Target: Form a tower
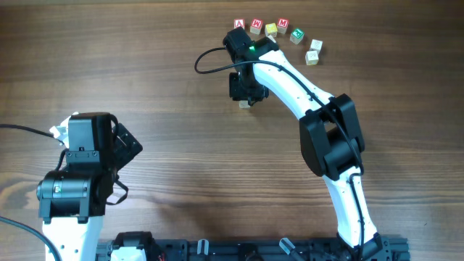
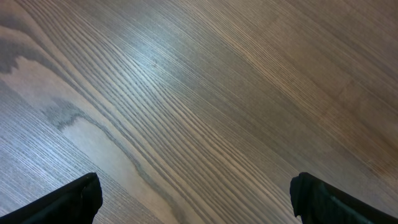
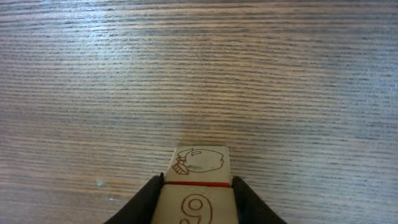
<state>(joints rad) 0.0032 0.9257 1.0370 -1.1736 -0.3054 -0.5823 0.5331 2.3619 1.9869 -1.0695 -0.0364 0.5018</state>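
Right gripper: black fingers pressed against both sides of a pale wooden cube, gripping it.
Tower: square, smooth, light wood with a red outline drawing above a red line and a "9" below. It may be one cube on another; I can't be sure. It stands mid-table, under the right gripper.
Left gripper: jaws spread wide over bare tabletop, holding nothing.
Table: grey-brown wood with fine straight grain.
Loose letter cubes: a curved row at the far edge, with red, yellow and green faces.
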